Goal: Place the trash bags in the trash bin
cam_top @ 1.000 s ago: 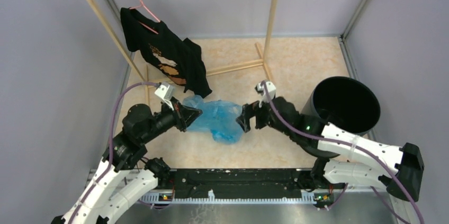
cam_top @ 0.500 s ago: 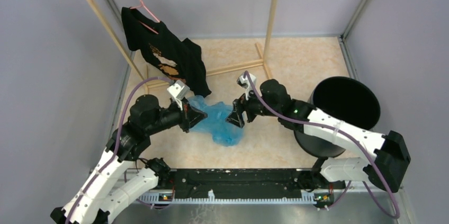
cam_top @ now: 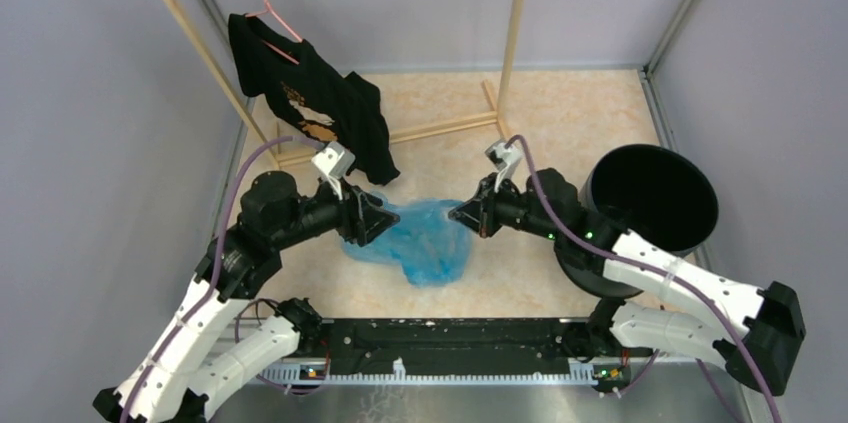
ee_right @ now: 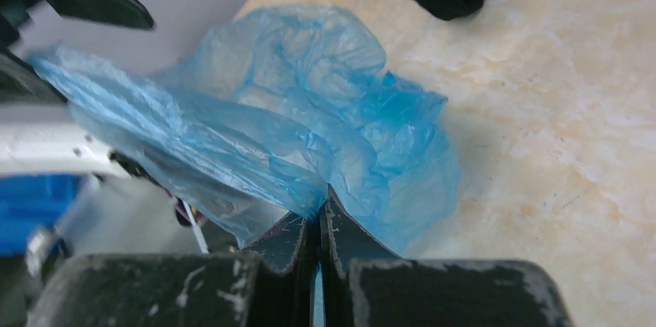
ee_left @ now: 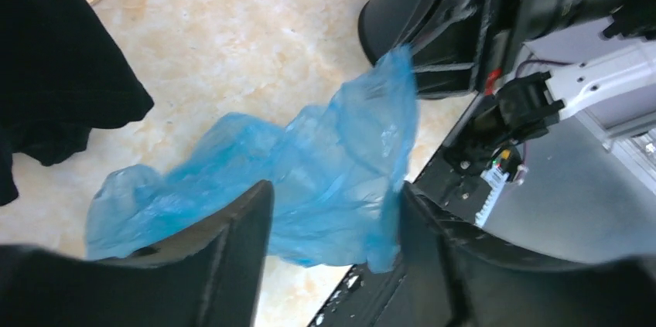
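The light-blue trash bag [cam_top: 415, 241] is spread between my two grippers, its lower part drooping onto the marbled floor. My right gripper [cam_top: 462, 215] is shut on the bag's right edge; in the right wrist view the fingertips [ee_right: 319, 202] pinch a crinkled fold of the bag [ee_right: 309, 110]. My left gripper [cam_top: 375, 221] is at the bag's left side with its jaws apart. In the left wrist view the bag [ee_left: 325, 165] hangs across the gap of the left gripper [ee_left: 333, 219] and brushes the right finger [ee_left: 421, 250]. The black trash bin [cam_top: 690, 183] stands upright to the right, behind the right arm.
A black shirt [cam_top: 310, 103] on a pink hanger hangs from a wooden rack, just behind the left gripper. The rack's floor bar [cam_top: 440, 128] runs behind the bag. Grey walls close in left, right and back. The black base rail [cam_top: 440, 343] lies at the near edge.
The right gripper moved in to the bag, shut on its right edge and drew back a little toward the bin. The left gripper's jaws came apart.
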